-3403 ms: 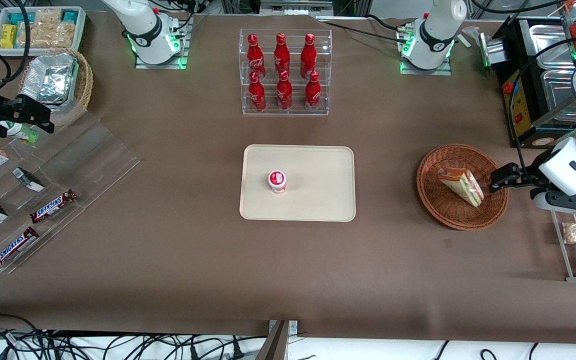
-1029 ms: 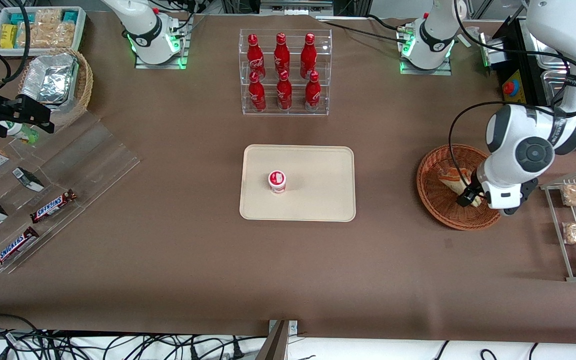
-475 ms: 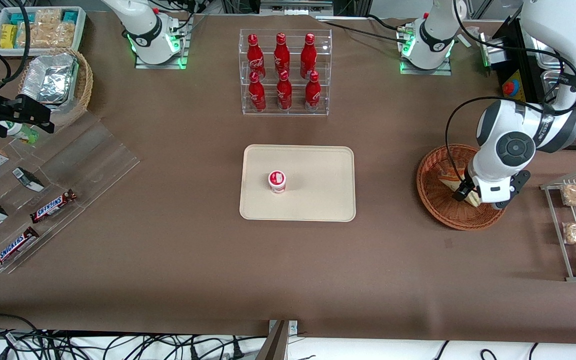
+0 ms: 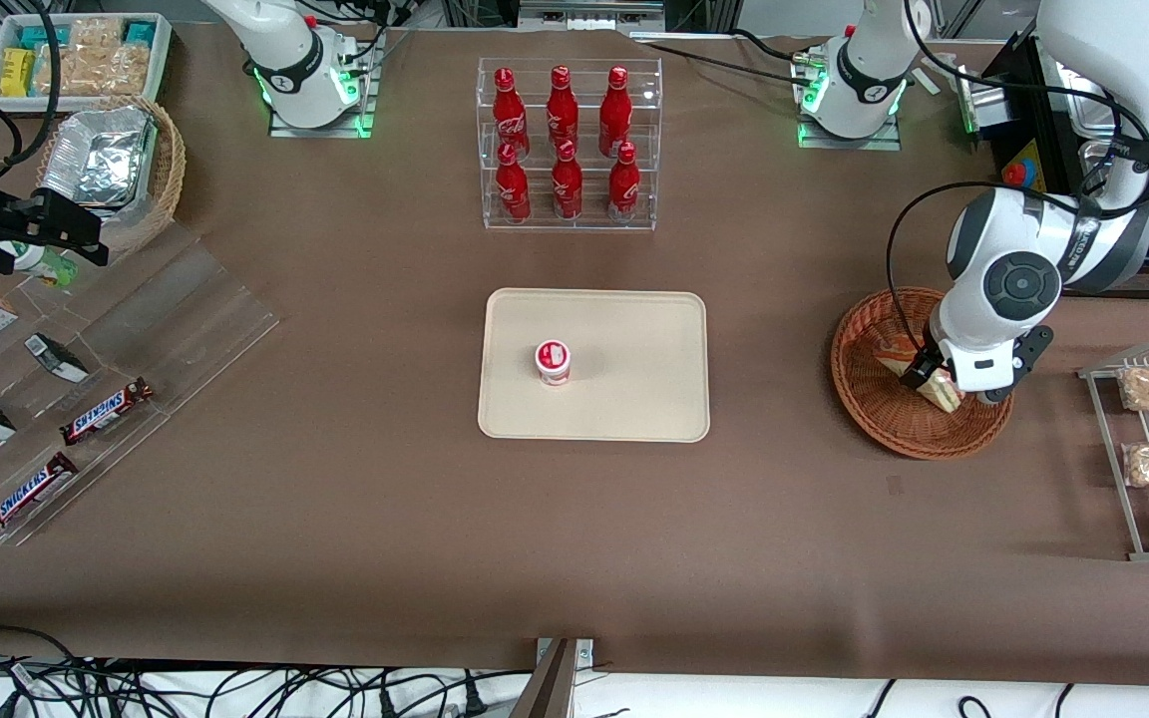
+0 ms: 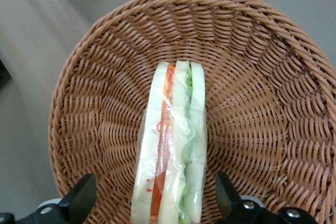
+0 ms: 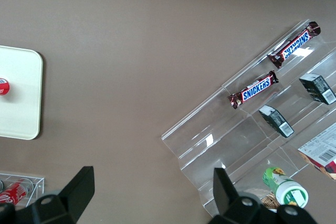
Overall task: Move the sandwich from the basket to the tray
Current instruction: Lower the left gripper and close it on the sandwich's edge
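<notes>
Lying in the basket, the clear-wrapped sandwich is showing white bread with orange and green layers. The gripper is straddling it wide open, fingers clear of the wrap. A red-and-white cup is sitting on the tray, well apart.

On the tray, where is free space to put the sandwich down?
The tray is bare except for the red-and-white cup; the widest free patch lies between the cup and the basket-side rim. The gripper, jaws open, straddles the sandwich in the basket.

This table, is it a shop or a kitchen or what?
Probably a mock snack shop in a robot lab: cola bottles racked, candy bars displayed, and a gripper with open fingers astride a sandwich in a basket.
</notes>
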Robot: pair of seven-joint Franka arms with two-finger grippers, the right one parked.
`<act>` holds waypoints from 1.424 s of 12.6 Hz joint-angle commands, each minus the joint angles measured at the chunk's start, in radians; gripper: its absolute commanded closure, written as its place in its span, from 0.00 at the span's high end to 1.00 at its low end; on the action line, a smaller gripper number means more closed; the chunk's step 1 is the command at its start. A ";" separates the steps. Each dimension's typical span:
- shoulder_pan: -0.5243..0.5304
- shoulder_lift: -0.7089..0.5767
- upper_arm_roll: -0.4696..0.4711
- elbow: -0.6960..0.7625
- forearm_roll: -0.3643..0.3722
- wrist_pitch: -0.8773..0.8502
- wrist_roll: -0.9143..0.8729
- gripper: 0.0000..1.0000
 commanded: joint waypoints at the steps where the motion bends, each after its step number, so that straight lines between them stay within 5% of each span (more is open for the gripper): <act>1: 0.003 -0.035 -0.007 -0.028 0.027 0.022 -0.070 1.00; 10: 0.003 0.003 -0.005 -0.036 0.067 0.114 -0.170 0.88; 13: 0.003 0.003 -0.005 -0.036 0.067 0.112 -0.170 0.42; 14: 0.002 0.003 -0.005 -0.036 0.067 0.112 -0.170 0.34; 18: 0.002 -0.003 -0.007 -0.027 0.069 0.100 -0.154 0.33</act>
